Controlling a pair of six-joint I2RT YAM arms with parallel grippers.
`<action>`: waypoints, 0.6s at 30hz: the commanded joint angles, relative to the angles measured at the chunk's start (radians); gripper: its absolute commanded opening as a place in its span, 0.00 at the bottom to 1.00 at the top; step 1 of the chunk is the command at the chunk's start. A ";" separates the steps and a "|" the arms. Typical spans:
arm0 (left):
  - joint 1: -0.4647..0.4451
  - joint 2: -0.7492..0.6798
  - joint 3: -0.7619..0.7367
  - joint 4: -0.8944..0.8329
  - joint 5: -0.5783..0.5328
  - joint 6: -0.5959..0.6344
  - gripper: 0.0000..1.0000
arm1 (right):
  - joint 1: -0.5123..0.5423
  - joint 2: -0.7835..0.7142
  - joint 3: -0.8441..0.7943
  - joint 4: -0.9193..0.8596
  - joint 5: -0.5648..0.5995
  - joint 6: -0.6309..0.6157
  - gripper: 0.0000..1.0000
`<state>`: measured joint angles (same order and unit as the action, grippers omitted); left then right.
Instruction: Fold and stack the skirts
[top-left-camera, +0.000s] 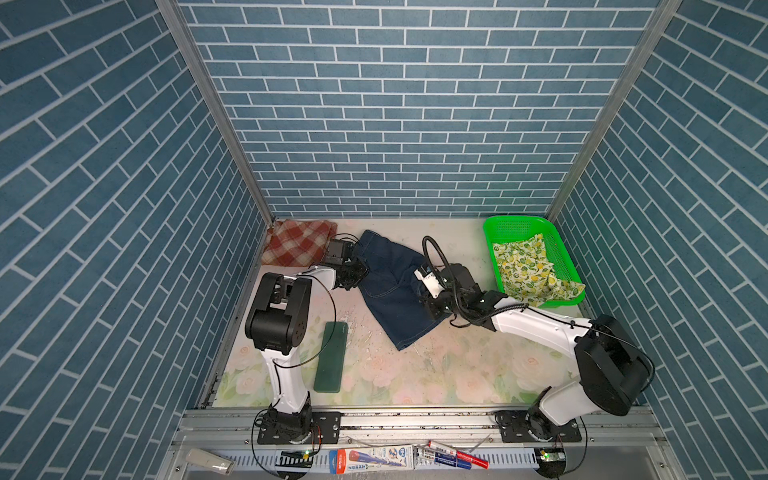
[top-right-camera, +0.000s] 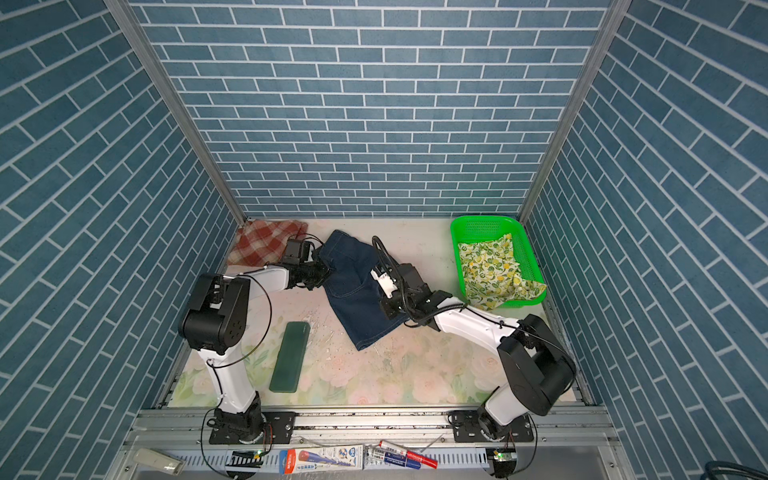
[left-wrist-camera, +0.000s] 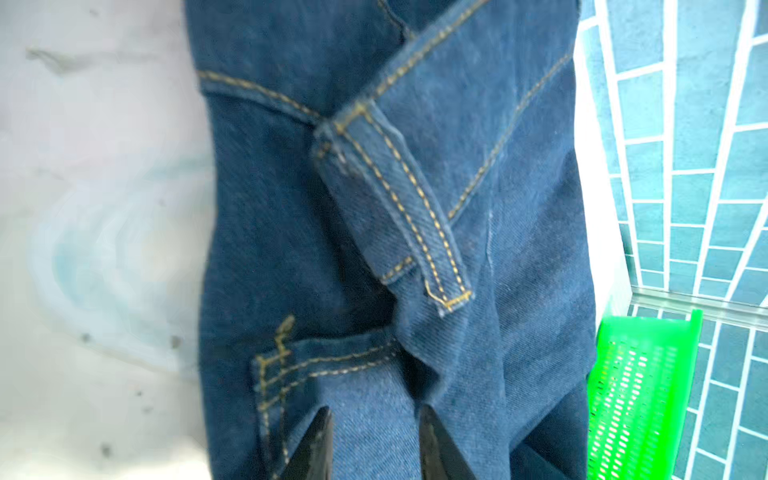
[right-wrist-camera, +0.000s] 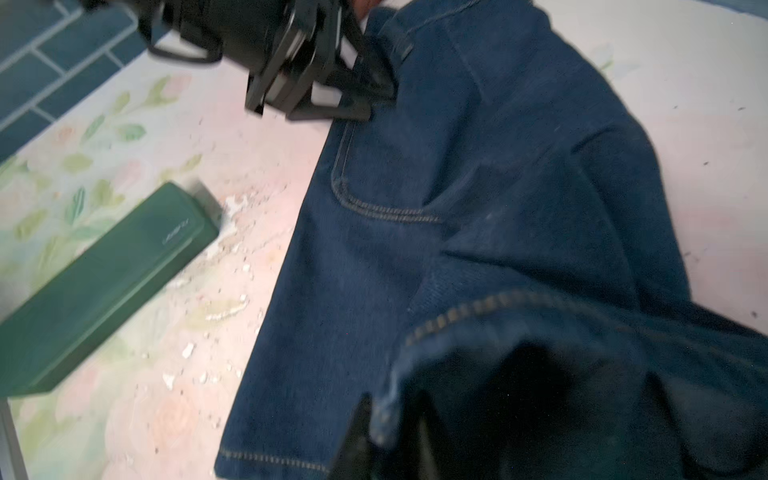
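Denim skirt (top-left-camera: 390, 286) is spread mid-bench (top-left-camera: 415, 374) between both arms, so opposite edges can be reached. Over its waistband the left gripper (left-wrist-camera: 374, 415) is narrowly parted; the right gripper (right-wrist-camera: 392, 415) is at a raised edge, its hold not discernible.

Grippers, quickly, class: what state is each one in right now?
Left gripper: open, jaws parted at the dark blue denim skirt.
Right gripper: cannot tell; blurred against it.

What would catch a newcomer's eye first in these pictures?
The dark blue denim skirt lies spread mid-table, with the left gripper and right gripper at its opposite edges. At the far right, the bright green basket holds the lemon-print skirt. The plaid skirt lies in the far left corner.
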<state>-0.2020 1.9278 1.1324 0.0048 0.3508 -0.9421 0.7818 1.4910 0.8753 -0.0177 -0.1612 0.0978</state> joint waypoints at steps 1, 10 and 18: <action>0.001 -0.009 0.033 -0.031 0.001 0.016 0.38 | 0.000 -0.122 -0.070 0.031 0.003 -0.001 0.50; 0.001 0.020 0.114 -0.089 -0.026 0.046 0.45 | -0.002 -0.224 -0.070 -0.027 0.159 0.028 0.63; -0.011 0.017 0.106 -0.119 -0.044 0.083 0.48 | -0.014 0.029 0.252 -0.242 0.279 0.123 0.64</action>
<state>-0.2043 1.9301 1.2396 -0.0704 0.3244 -0.8944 0.7734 1.4860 1.0313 -0.1654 0.0513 0.1596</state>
